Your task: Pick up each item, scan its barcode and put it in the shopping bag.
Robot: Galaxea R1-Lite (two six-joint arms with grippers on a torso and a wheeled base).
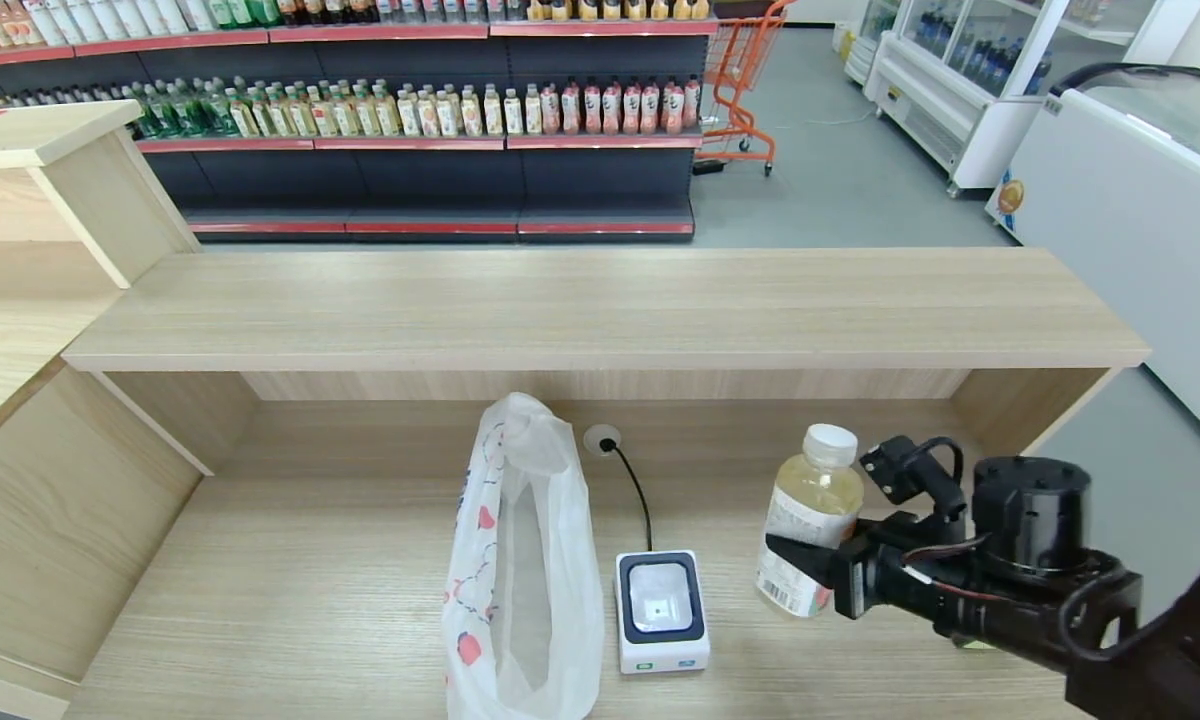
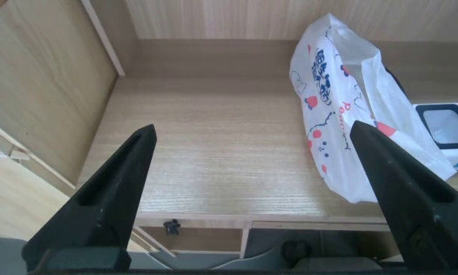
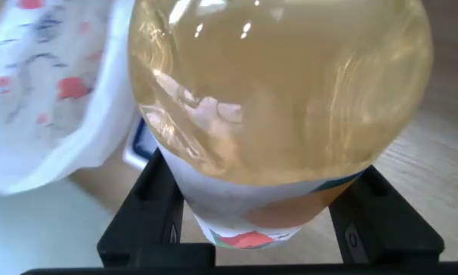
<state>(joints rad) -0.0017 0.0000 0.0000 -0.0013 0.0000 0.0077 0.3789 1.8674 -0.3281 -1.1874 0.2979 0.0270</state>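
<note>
**One bottle held, scan pending**

Bottle: upright, clamped between right gripper jaws, near scanner, on its right.
Barcode: low on label. Advised: turn it squarely to the scanner glass and hold steady.
Bag: left of scanner.
Left gripper: jaws wide, empty.

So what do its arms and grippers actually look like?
All matt black. The right arm has a round, drum-shaped joint, thin cables looping over the wrist, and a small boxy module on top. The right gripper and left gripper each have two flat, wedge-shaped fingers tapering towards the tips. I see small light markings on the right gripper's fingers.
</note>
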